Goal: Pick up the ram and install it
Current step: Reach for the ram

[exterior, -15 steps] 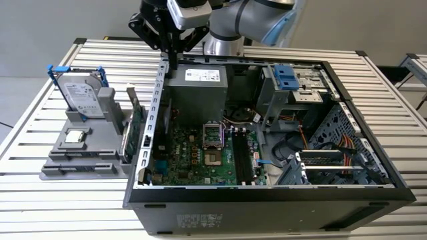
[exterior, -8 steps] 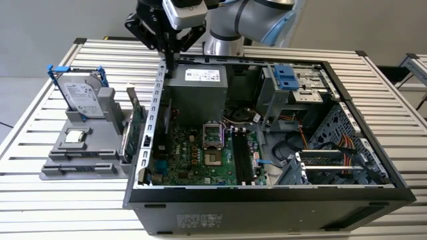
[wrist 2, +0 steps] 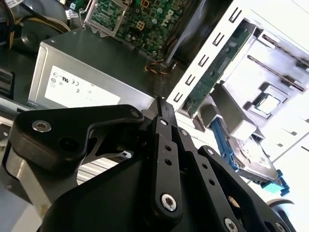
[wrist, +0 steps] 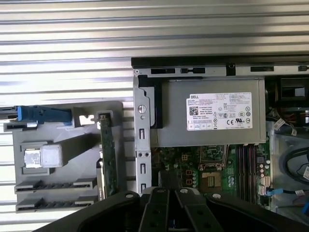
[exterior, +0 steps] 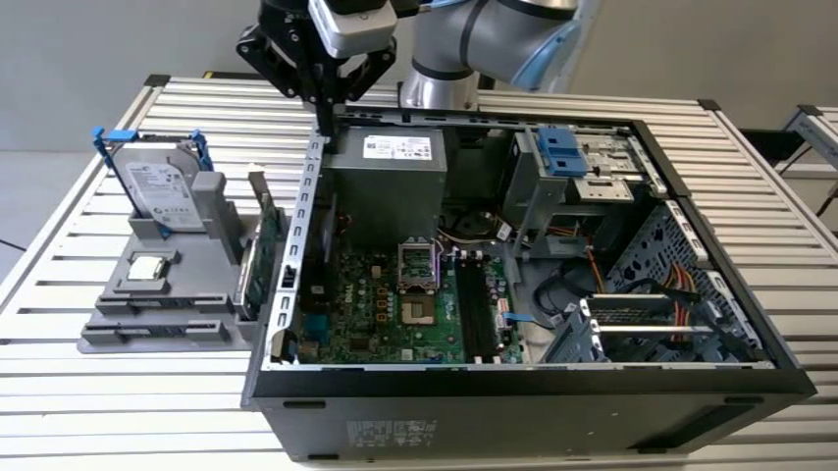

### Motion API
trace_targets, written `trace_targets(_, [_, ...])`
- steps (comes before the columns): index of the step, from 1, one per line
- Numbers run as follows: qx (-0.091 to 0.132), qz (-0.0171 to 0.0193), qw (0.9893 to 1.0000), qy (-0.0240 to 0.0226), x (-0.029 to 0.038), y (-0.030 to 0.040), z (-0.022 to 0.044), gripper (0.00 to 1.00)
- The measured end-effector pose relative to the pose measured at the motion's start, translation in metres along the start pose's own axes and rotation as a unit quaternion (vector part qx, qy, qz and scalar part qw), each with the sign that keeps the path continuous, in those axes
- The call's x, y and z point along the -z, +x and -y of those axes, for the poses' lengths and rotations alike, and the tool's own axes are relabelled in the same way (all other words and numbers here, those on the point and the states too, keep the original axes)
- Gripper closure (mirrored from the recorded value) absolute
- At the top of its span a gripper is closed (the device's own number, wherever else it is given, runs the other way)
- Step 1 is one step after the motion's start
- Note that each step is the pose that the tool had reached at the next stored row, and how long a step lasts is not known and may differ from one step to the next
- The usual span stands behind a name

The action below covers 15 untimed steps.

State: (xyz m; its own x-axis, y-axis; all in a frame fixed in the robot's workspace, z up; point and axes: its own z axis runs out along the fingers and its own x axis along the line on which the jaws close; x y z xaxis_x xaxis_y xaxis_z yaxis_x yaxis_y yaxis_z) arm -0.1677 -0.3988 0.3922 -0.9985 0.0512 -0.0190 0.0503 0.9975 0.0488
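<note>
Here, the black two-finger gripper hangs with its jaws pressed together; directly beneath them stands the perforated silver wall of the open computer case.

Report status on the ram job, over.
Pincer shut, empty, above the case wall beside the power supply. Ram not gripped. Case wall right beneath pincer.

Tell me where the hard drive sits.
In the exterior view, the drive stands on end on the gray holder at that view's left, outside the case, with the green card between them.
</note>
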Motion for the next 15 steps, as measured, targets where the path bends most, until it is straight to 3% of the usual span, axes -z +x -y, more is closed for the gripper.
trace_targets(15, [0.005,-0.0002,1.0,-0.0001,0.0001,0.0119,0.0006,1.0])
